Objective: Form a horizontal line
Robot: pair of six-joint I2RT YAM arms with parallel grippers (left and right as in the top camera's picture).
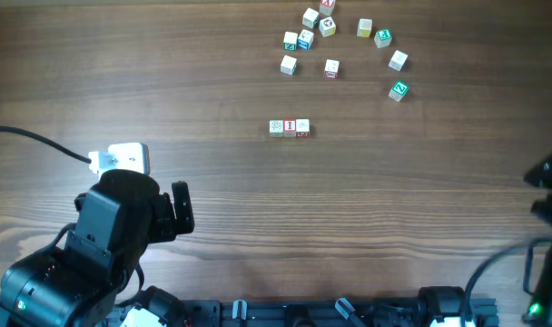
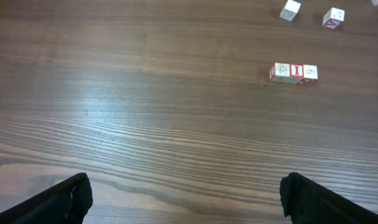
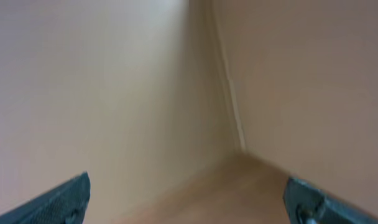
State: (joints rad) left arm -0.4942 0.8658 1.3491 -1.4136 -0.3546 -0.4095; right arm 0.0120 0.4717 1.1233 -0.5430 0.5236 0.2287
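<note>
Cubes first: the row of three cubes lies near the middle of the wooden table, running left to right, each piece touching its neighbour edge to edge. The leftmost carries a green mark, the middle one a red face with a pale upright stroke, and the rightmost a red mark. Beyond it, toward the far side of the table, the loose cubes sit scattered and well apart from the row.

My left gripper hangs over bare wood at the near left side, its two dark fingers spread wide apart with nothing between them. From its camera the row shows up ahead and to the right, clear of both fingers. A black cable trails off to the left from my left arm.

My right gripper is also spread wide and holds nothing. Its camera shows only blurred beige surfaces meeting at a corner. From above, just a dark part of my right arm shows at the right edge.
</note>
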